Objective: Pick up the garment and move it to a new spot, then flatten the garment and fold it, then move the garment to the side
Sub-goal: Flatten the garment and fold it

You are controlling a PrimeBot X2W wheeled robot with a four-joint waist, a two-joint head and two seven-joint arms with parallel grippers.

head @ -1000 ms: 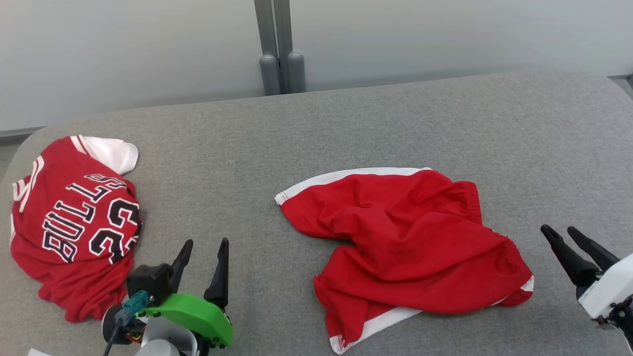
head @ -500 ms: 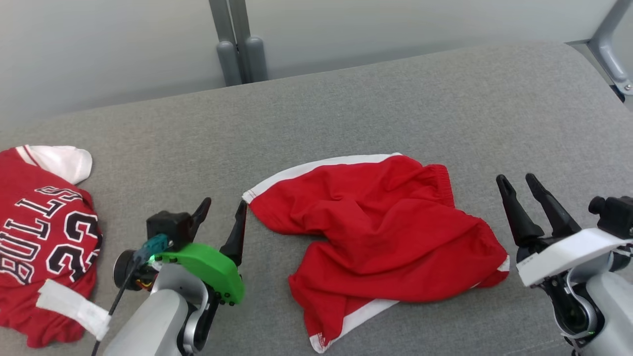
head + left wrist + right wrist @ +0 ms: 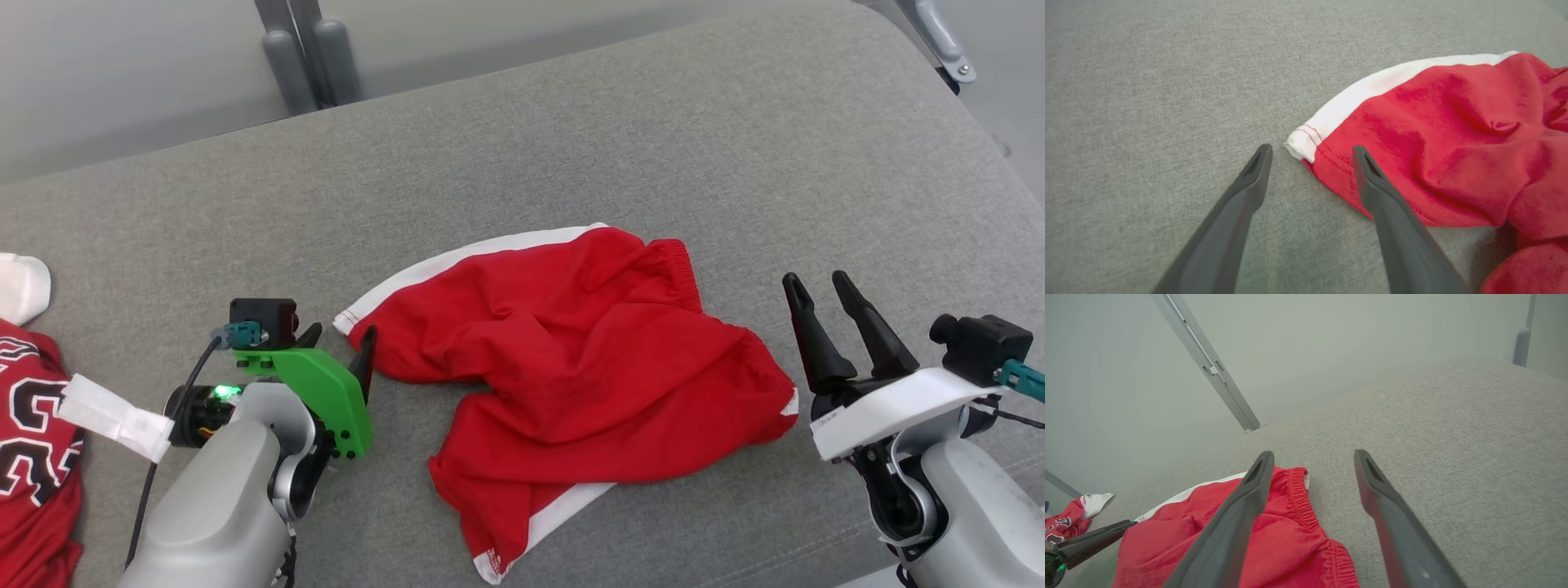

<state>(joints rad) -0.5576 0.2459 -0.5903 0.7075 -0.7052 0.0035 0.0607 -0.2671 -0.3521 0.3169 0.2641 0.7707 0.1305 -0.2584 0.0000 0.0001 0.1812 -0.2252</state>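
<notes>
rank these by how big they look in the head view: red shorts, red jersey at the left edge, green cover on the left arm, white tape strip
1. red shorts
2. jersey, counting the part inside the frame; the edge cuts it off
3. green cover, enlarged by nearness to the camera
4. white tape strip

A grey fabric-covered surface (image 3: pixel 571 147) meets a plain pale wall (image 3: pixel 122 82), with grey metal posts (image 3: pixel 335 61) behind
</notes>
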